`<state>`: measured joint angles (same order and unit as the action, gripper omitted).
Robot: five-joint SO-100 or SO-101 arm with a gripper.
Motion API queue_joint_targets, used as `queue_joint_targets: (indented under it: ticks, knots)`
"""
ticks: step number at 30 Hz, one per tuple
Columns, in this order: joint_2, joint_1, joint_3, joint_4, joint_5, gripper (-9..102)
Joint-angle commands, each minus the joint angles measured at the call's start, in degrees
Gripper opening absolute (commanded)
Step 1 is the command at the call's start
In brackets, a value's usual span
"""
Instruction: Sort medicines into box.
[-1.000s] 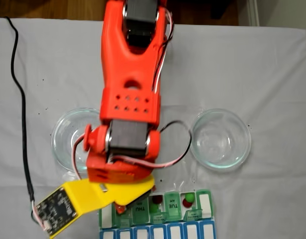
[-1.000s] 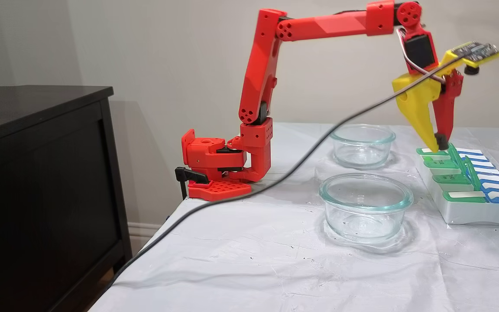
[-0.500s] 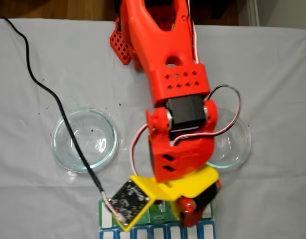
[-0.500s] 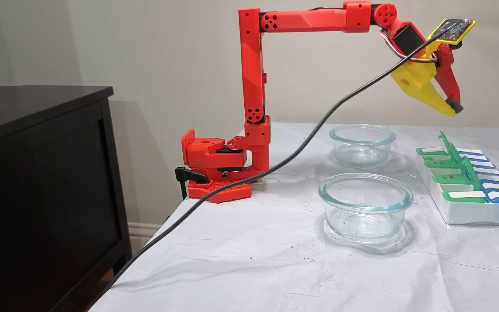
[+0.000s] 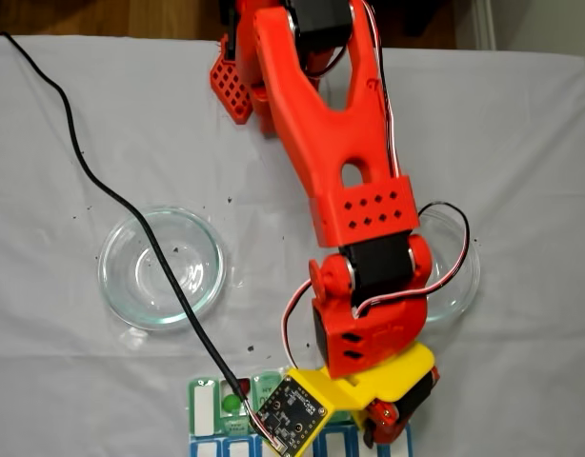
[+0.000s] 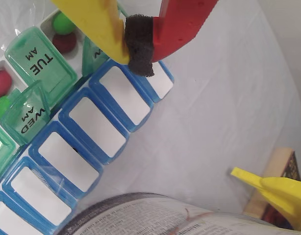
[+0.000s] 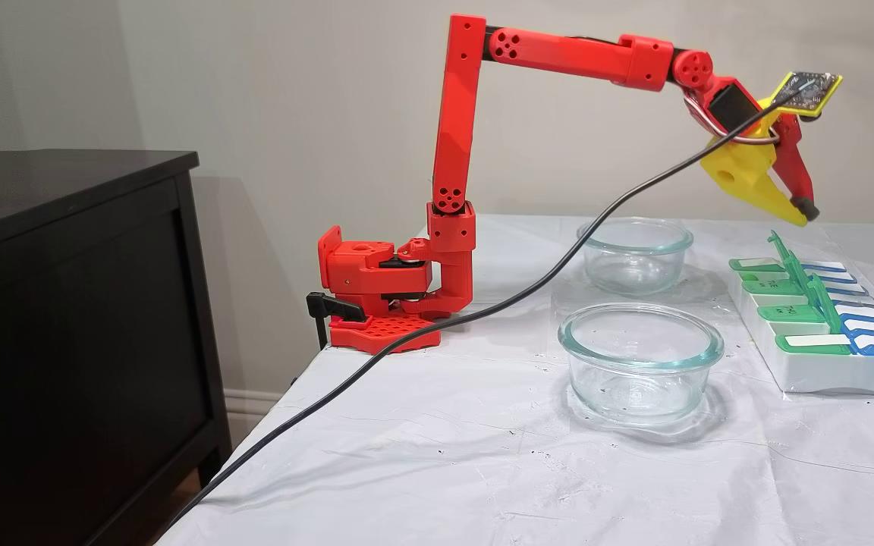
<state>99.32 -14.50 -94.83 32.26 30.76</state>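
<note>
Gripper (image 6: pixel 139 45) pinched shut, empty, above pill organiser's (image 6: pixel 99 129) far end; red/green pills (image 6: pixel 64 32) prob. all sorted already.

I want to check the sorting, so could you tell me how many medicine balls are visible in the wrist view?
4: a green ball above a red ball in one open compartment, another red ball above another green ball beside the WED lid. Others may be hidden.

Two glass dishes (image 7: pixel 640 362) (image 7: pixel 635 253) on white cloth (image 7: pixel 482 455), seemingly empty
</note>
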Motion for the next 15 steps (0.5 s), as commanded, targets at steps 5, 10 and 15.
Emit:
queue_joint_targets:
  ticks: [5,10,15]
  knots:
    - [-4.7,-1.4,15.6,9.3,-1.8,0]
    - [-6.3,-2.1,18.3,14.1,-3.1,0]
    - [-6.6,-3.0,19.0,16.1,-3.4,0]
